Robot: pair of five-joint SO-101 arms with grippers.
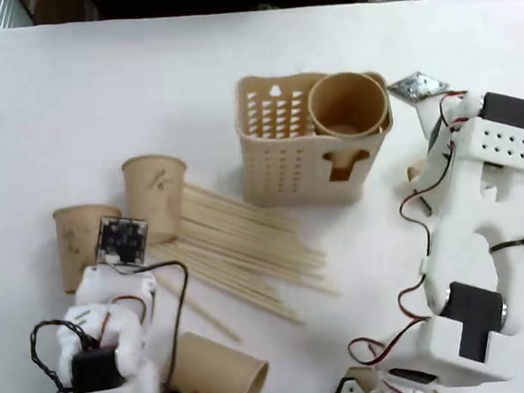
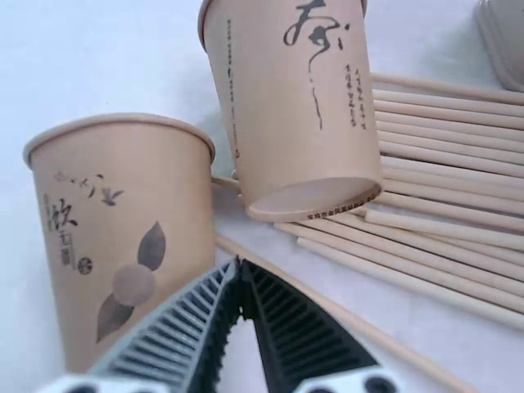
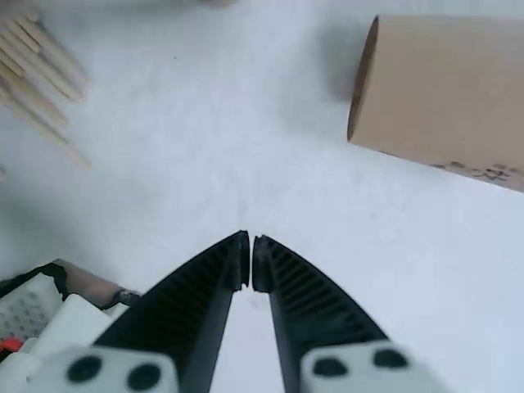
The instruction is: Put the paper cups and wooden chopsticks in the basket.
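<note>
A cream perforated basket (image 1: 288, 161) stands mid-table with one paper cup (image 1: 348, 105) inside it. Two more paper cups (image 1: 155, 196) (image 1: 85, 241) stand at the left, and another (image 1: 219, 382) lies on its side near the front edge. Wooden chopsticks (image 1: 240, 252) lie spread between the cups and the basket. My left gripper (image 2: 240, 270) is shut and holds nothing. It sits just in front of the two cups (image 2: 123, 237) (image 2: 295, 106), beside the chopsticks (image 2: 442, 213). My right gripper (image 3: 250, 248) is shut and empty over bare table, with another lying cup (image 3: 442, 94) ahead of it.
The left arm (image 1: 109, 341) sits at the front left. The right arm (image 1: 474, 232) is folded at the right, beside the basket. Chopstick ends (image 3: 37, 74) show in the right wrist view. A basket corner (image 2: 503, 41) shows in the left wrist view.
</note>
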